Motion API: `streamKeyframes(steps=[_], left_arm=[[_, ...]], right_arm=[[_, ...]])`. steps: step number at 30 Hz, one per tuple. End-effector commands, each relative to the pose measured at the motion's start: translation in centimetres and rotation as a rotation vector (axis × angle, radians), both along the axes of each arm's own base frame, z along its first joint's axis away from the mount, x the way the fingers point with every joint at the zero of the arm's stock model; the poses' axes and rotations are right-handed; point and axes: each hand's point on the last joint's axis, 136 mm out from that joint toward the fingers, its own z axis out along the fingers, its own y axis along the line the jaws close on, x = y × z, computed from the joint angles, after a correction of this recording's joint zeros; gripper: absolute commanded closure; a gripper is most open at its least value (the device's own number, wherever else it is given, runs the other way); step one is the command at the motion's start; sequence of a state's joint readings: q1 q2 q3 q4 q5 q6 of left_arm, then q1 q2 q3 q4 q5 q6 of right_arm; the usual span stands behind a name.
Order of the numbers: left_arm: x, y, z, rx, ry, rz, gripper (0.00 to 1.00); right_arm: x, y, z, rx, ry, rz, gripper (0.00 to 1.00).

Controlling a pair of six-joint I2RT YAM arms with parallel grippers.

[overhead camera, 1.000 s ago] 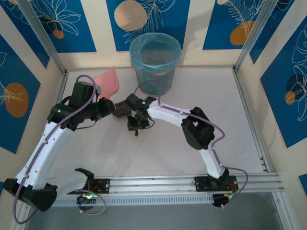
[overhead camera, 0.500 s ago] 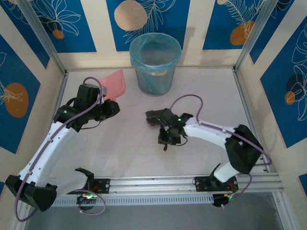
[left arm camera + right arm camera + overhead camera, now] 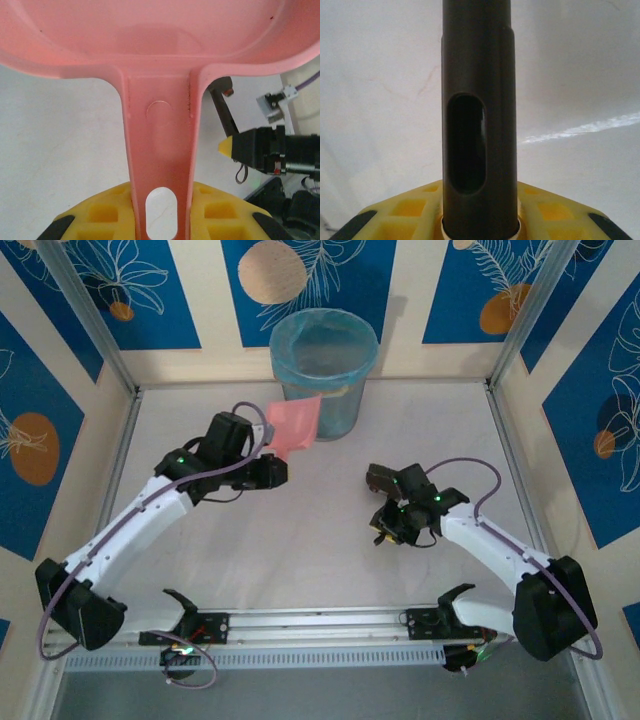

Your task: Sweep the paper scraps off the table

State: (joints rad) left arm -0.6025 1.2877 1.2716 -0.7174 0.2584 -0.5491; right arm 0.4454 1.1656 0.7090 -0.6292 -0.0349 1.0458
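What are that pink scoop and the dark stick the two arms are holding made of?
The pink dustpan looks like moulded plastic: smooth, with a soft sheen, a round mould mark and a hang hole in its handle. The dark handle is probably plastic too, matte dark brown-grey with a moulded slot, though painted metal can't be ruled out.

Bin (image 3: 323,370) on table (image 3: 330,570), dustpan (image 3: 292,425) just before it
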Motion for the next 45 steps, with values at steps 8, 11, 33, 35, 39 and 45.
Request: streamKeyframes(steps=[8,11,33,35,39,45], left_arm=[[-0.4,-2.7,0.5,0.165,-0.053,-0.189,1.00],[-0.1,-2.6,0.6,0.211,-0.072,-0.204,1.00],[-6.6,-4.4,-10.7,0.677,0.067,-0.637,1.00],[-6.4,-4.6,-11.9,0.694,0.081,-0.650,1.00],[-5.9,-4.8,-14.3,0.731,0.094,-0.671,1.00],[-5.1,-6.1,-16.6,0.733,0.118,-0.660,1.00]], right_arm=[[1.1,2.2,5.5,0.298,0.017,-0.072,1.00],[1.4,1.7,7.8,0.302,-0.070,-0.059,1.00],[3.0,-7.2,9.7,0.266,0.017,-0.226,1.00],[3.5,-7.2,9.6,0.257,0.029,-0.208,1.00],[4.8,-6.8,9.8,0.261,0.032,-0.165,1.00],[6.4,-4.7,10.2,0.288,0.068,-0.097,1.00]])
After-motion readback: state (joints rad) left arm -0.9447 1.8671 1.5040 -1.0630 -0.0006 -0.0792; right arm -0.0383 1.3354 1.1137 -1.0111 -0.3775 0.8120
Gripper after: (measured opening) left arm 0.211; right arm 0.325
